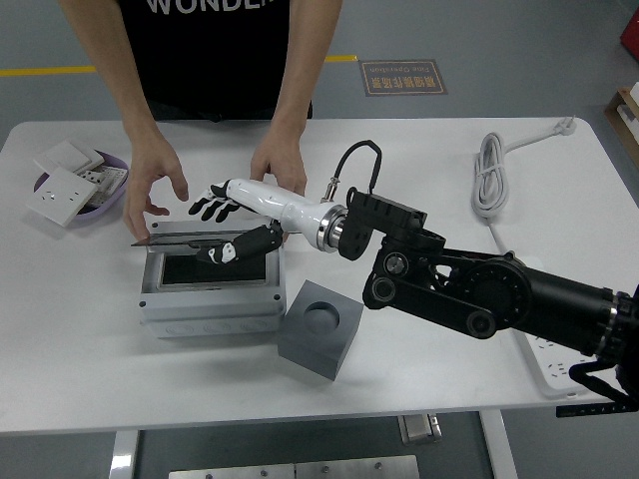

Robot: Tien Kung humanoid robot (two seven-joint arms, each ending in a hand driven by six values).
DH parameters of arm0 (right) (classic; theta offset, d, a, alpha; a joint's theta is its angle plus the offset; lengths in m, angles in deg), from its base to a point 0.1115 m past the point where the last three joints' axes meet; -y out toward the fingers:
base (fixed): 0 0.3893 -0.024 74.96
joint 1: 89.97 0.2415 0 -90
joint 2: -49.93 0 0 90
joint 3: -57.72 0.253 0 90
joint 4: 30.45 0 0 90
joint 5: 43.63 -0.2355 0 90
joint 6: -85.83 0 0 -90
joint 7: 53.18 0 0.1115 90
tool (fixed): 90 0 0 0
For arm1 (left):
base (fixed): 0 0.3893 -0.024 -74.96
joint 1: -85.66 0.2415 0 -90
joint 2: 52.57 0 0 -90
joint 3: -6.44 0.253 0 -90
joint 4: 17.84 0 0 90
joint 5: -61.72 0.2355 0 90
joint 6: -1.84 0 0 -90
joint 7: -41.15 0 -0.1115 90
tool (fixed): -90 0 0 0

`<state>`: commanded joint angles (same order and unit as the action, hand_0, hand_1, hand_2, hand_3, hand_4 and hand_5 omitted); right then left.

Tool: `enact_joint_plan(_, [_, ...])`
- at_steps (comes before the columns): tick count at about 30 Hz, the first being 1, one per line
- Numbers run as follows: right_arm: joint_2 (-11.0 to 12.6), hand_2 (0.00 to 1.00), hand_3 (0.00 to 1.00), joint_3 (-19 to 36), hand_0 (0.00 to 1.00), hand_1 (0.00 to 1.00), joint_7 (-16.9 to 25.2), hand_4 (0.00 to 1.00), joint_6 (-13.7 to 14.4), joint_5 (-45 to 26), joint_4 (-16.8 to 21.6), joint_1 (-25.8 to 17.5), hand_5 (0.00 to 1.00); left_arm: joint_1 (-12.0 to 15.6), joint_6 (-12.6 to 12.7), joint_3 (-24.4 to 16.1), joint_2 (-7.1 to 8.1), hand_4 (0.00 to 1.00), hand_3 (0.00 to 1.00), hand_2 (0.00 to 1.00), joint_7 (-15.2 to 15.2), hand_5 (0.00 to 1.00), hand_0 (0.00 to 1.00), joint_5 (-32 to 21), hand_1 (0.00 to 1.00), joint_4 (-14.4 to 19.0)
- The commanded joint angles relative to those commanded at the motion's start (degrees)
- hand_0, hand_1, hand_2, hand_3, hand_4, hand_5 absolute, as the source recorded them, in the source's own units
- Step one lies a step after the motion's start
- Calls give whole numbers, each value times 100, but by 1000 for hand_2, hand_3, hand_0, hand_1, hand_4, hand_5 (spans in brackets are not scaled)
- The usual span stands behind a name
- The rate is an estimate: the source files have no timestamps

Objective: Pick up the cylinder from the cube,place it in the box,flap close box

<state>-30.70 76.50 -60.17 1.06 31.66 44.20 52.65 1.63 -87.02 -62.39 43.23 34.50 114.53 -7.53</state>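
A grey box [210,289] stands left of centre on the white table [419,389]. Its clear flap lid [200,238] is tilted low over the opening. My right hand [222,228] reaches in from the right, fingers spread, resting on the lid. A dark grey cube [319,328] with an empty round hole stands at the box's right front corner. The cylinder is not visible. A person's hands [155,172] are at the box's back corners.
A purple bowl [105,190] with white switch plates [65,190] sits at the far left. A coiled white cable [491,175] lies at the right. My black right arm [479,294] crosses the table's right half.
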Motion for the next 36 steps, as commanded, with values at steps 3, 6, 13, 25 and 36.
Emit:
enact_joint_plan(3, [54,702,739,-94,746,675,-47,803,32,-26,154,-64,336,10,2,2,-3,2,951,854,4,2,923,-15,852,0])
enact_joint_plan(6, [68,702,739,-214,746,675,-99,803,32,-60,238,-138,336,15,4,-6,0,2,951,854,11,2,923,-24,852,0])
enact_joint_plan(13, [40,709,706,-393,739,676,-153,605,0,-64,264,-280,399,3,7,-20,11,2,951,854,37,2,923,-54,852,0])
enact_joint_plan(25, [403,712,703,519,740,681,-170,476,-4,248,458,-464,455,2,12,-26,-4,2,951,854,34,2,923,-58,852,0])
enact_joint_plan(36, [761,713,704,1918,738,683,-51,514,-122,641,476,-1337,438,-14,9,-7,-50,2,951,854,27,2,923,-46,852,0])
